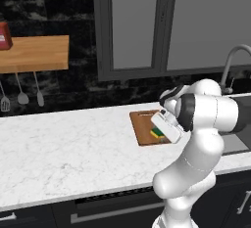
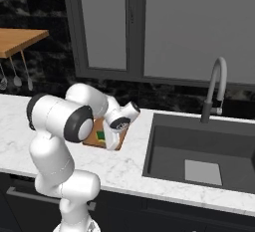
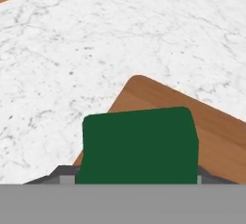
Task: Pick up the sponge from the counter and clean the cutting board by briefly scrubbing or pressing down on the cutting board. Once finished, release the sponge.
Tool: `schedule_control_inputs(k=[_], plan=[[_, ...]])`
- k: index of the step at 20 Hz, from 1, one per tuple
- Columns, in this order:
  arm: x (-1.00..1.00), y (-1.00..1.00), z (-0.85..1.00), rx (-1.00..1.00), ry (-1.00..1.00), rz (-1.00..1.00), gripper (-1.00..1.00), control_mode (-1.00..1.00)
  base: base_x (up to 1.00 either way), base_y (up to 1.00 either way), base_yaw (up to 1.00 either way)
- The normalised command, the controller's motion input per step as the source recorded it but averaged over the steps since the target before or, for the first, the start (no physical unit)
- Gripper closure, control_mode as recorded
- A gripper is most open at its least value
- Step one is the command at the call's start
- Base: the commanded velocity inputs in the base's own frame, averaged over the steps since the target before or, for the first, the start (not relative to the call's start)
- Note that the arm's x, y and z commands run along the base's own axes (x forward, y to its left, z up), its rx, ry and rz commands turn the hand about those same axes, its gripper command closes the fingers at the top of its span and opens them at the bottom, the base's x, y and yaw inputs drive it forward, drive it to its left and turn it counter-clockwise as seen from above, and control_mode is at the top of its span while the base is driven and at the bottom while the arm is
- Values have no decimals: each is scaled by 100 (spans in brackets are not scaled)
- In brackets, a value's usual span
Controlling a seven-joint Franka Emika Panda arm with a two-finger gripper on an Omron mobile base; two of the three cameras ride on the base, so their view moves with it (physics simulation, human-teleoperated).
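The sponge [image 3: 139,146], dark green face towards the camera, lies on the reddish-brown cutting board [image 3: 216,136] close to one rounded corner. My gripper [image 3: 132,180] reaches down over it, and a grey fingertip sits tight against each side of the sponge. In the left base view the sponge [image 1: 158,132] shows yellow and green under the white hand, on the cutting board [image 1: 143,124], which lies on the white marble counter [image 1: 63,144]. From the right, my arm hides most of the cutting board [image 2: 91,139], with the sponge [image 2: 101,135] peeking out.
A dark sink [image 2: 199,151] with a curved faucet [image 2: 216,86] lies right of the board. A wooden wall shelf [image 1: 34,53] with a red item [image 1: 5,36] and hanging utensils [image 1: 22,92] is at the far left. White counter stretches left of the board.
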Motion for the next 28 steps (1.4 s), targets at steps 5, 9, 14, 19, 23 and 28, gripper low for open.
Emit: schedule_control_inputs(k=[5, 9, 14, 19, 23, 28], plan=[[38, -16, -2, 5, 0, 1, 100, -100, 0, 0, 0], [48, -10, 0, 2, -4, 0, 100, -100, 0, 0, 0], [54, 0, -14, 0, -3, 1, 100, -100, 0, 0, 0], [65, 0, -24, 0, -2, 1, 100, -100, 0, 0, 0], [65, -2, -17, 1, -1, 0, 100, -100, 0, 0, 0], [62, -4, -16, 1, -6, 1, 100, -100, 0, 0, 0]])
